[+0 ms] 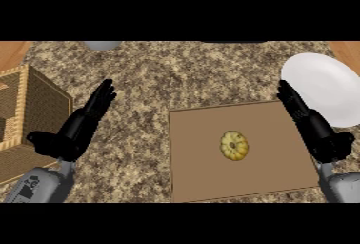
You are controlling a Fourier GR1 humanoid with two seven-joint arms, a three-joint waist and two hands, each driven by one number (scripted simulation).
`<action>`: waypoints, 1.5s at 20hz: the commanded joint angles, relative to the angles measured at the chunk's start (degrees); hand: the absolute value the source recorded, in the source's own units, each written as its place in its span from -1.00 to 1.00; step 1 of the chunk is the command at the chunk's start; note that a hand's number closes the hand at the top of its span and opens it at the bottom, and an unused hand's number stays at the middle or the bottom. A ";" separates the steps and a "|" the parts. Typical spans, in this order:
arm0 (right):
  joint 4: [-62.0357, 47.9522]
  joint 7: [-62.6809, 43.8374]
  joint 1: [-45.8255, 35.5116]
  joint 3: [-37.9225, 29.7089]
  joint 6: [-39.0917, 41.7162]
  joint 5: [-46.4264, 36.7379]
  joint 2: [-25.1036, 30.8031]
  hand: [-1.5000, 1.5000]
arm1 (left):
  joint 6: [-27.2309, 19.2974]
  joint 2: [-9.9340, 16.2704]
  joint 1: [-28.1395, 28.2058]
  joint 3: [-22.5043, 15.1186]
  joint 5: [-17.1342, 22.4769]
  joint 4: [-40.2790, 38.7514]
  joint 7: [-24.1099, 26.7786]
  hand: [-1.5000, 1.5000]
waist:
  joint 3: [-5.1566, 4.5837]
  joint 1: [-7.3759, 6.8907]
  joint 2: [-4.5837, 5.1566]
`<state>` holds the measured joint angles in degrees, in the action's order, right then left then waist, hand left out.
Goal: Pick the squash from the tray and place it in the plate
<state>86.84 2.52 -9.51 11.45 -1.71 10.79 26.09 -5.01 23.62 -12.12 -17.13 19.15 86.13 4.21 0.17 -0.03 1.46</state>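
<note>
Nothing's been grabbed yet, so as far as I can tell we're at the very first step: the reach hasn't started. Both hands are up with straight, open fingers and hold nothing. The black right hand (313,126) sits over the right edge of the flat brown cardboard-looking tray (204,176), fingertips pointing up toward the round white plate (327,86). The black left hand (81,124) is well off to the left over the speckled granite surface (147,76), near a woven wicker basket (35,100) at the left edge, and looks like it's just resting there.

The small yellow ribbed squash (234,145) is lying on the tray near its middle, apart from both hands. It looks round and squat, with ridges running out from a darker centre, kind of like a little pumpkin seen from above.

My guess for the next move: the right hand is the obvious pick since it's near both the squash and the plate. It needs to swing left and down over the squash, then curl round it. The ridged, rounded shape should probably give the fingers something to catch on. After that it's a short carry up and to the right onto the plate, which lies just beyond the tray's far right corner in this view.
</note>
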 commanded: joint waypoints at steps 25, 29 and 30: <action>-4.19 14.73 -16.64 24.27 14.73 -34.79 11.00 -1.00 | -15.97 -3.56 7.72 0.84 -7.17 -5.56 -12.52 0.00 | -0.21 -0.90 -1.57; -0.35 5.74 -23.24 26.21 18.02 -41.38 11.22 -1.00 | -16.60 -4.79 7.37 0.65 -7.63 -5.71 -12.88 0.00 | -0.26 -0.63 -1.70; 0.89 3.25 -23.82 26.13 19.55 -41.99 11.18 -1.00 | -16.26 -4.55 8.64 0.32 -7.64 -4.69 -13.31 0.00 | -0.25 -0.53 -1.75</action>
<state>85.14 12.00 -29.11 35.94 14.50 -25.91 36.38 -20.91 19.51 -4.71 -16.41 11.96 80.14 -8.49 -0.05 -0.78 -0.15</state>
